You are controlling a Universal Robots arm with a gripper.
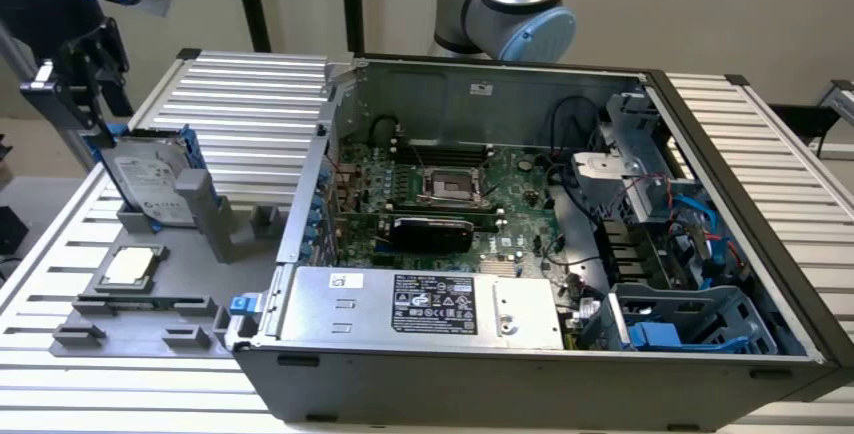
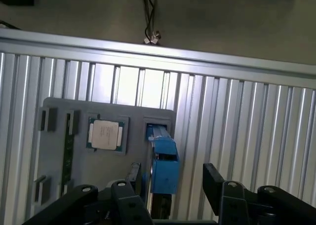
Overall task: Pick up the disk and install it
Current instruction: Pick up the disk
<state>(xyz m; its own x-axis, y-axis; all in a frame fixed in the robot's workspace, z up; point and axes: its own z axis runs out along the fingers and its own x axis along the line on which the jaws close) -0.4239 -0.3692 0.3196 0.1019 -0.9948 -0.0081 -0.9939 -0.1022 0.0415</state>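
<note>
The disk (image 1: 144, 179), silver-grey with a blue carrier frame, stands on edge in a slot of the grey fixture (image 1: 134, 319) at the exterior view's left. My gripper (image 1: 96, 119) hangs just above and beside the disk's upper corner. In the wrist view I look down on the disk's blue top edge (image 2: 163, 161). It lies between my two black fingers (image 2: 215, 183), and my gripper (image 2: 173, 185) is open with a gap on each side of the disk. Nothing is held.
An open computer case (image 1: 534, 254) fills the middle and the exterior view's right, with a motherboard (image 1: 441, 189), a grey box with a black label (image 1: 427, 304) and a blue drive bay (image 1: 687, 319). A small square chip (image 1: 130, 266) lies on the fixture. The table (image 1: 247, 94) is ribbed aluminium.
</note>
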